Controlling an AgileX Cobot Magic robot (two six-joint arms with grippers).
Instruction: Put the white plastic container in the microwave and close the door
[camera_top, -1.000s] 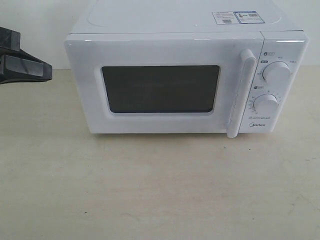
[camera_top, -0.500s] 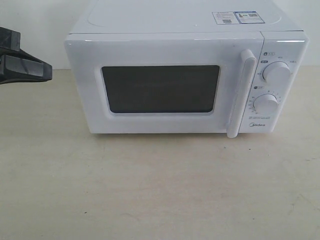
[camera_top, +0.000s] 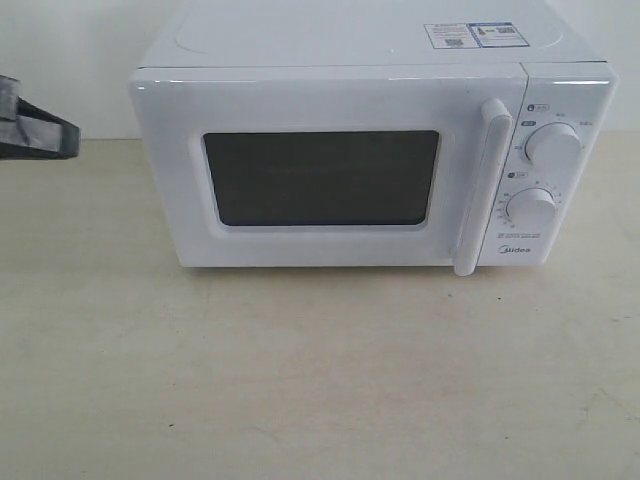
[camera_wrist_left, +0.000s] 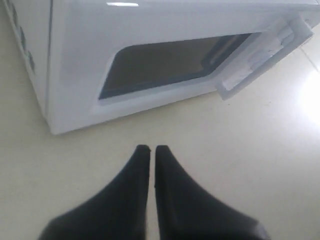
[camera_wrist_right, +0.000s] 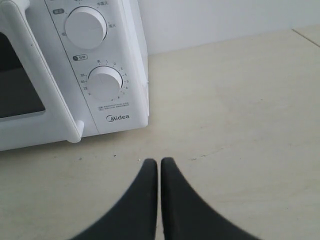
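The white Midea microwave (camera_top: 370, 160) stands at the back of the table with its door (camera_top: 320, 170) shut, dark window (camera_top: 322, 178) and vertical bar handle (camera_top: 482, 185) facing me. The white plastic container is out of view. My left gripper (camera_wrist_left: 149, 149) is shut with nothing between its fingers, hovering over the table in front of the door's hinge side (camera_wrist_left: 165, 65); in the exterior view it shows at the left edge (camera_top: 40, 135). My right gripper (camera_wrist_right: 159, 162) is shut and empty, over the table near the knob panel (camera_wrist_right: 100, 80).
The beige tabletop (camera_top: 320, 380) stretches out in front of the microwave. A white wall (camera_wrist_right: 225, 20) rises behind the table. A sticker (camera_top: 475, 35) lies on the microwave's top.
The left gripper has drawn back toward the left edge of the exterior view. The microwave and its door have not moved.
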